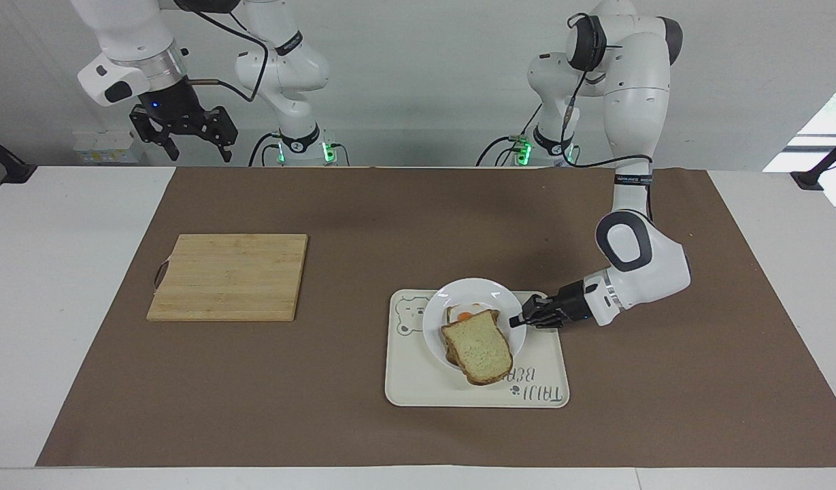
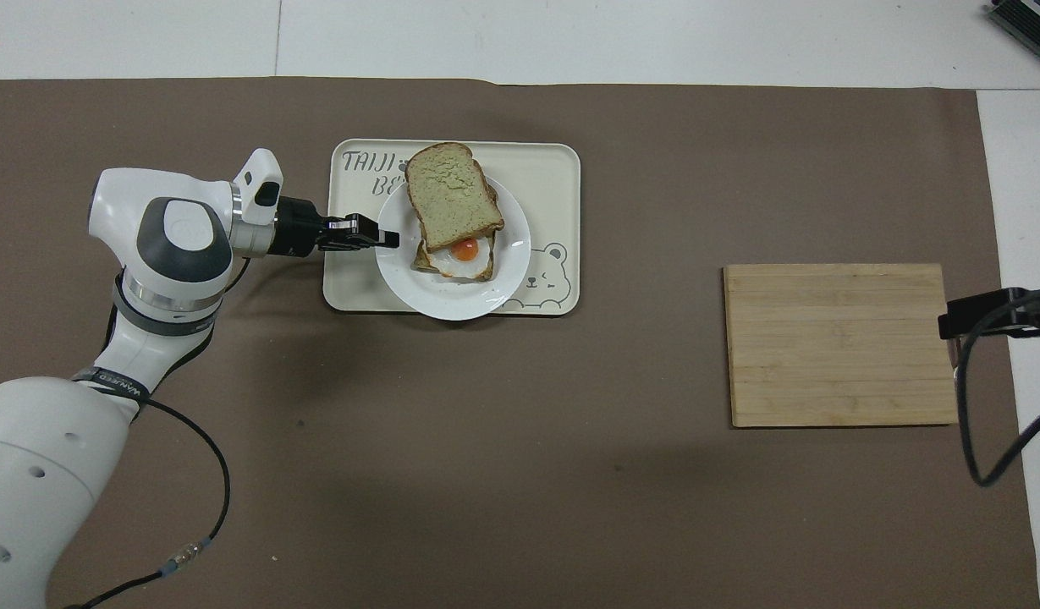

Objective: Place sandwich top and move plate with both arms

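Observation:
The white plate (image 1: 473,288) (image 2: 453,301) rests on the cream tray (image 1: 452,392) (image 2: 547,169). On it lies a bread slice with a fried egg (image 1: 464,316) (image 2: 464,250). The sandwich top (image 1: 479,348) (image 2: 450,200) lies across that slice and sticks out over the plate's rim on the side away from the robots, leaving the egg partly uncovered. My left gripper (image 1: 515,320) (image 2: 391,239) reaches in low and level, shut on the plate's rim at the left arm's end. The right gripper (image 1: 200,153) hangs open and high, holding nothing, above the table edge at the right arm's end.
A wooden cutting board (image 1: 227,275) (image 2: 837,342) lies on the brown mat toward the right arm's end. A bear drawing and lettering mark the tray. The right arm waits.

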You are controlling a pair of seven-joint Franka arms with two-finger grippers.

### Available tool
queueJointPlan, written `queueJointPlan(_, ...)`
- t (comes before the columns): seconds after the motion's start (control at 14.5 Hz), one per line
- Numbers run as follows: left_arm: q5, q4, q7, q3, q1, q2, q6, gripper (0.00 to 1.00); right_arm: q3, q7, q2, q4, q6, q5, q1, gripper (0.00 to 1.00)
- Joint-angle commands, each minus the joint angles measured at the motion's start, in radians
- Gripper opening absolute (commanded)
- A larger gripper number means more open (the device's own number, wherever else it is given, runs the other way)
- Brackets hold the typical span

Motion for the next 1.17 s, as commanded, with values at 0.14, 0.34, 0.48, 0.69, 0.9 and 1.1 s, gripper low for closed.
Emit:
queueJointPlan(0.14, 0.227, 0.019, -0.030, 0.011, -0.022, -0.004, 0.168, 0.34, 0.003, -0.019, 0.012, 0.020, -0.017, 0.012, -0.012, 1.00)
queueJointPlan(0.34, 0.319, 0.031, -0.058, 0.025, -0.013, -0.051, 0.154, 0.34, 0.003, -0.019, 0.012, 0.020, -0.018, 0.012, -0.012, 1.00)
queueJointPlan(0.48, 0.440, 0.030, -0.085, 0.051, -0.011, -0.106, 0.148, 0.46, 0.003, -0.019, 0.010, 0.020, -0.018, 0.012, -0.012, 1.00)
queueJointPlan(0.69, 0.613, 0.022, -0.133, 0.054, -0.011, -0.195, 0.137, 1.00, 0.003, -0.019, 0.010, 0.020, -0.017, 0.012, -0.012, 1.00)
queueJointPlan(0.9, 0.802, 0.024, -0.223, 0.060, -0.007, -0.304, 0.021, 1.00, 0.003, -0.019, 0.012, 0.020, -0.017, 0.012, -0.012, 1.00)
queueJointPlan(1.1, 0.945, 0.036, -0.309, 0.060, -0.007, -0.422, -0.120, 1.00, 0.003, -0.019, 0.010, 0.020, -0.017, 0.012, -0.012, 1.00)
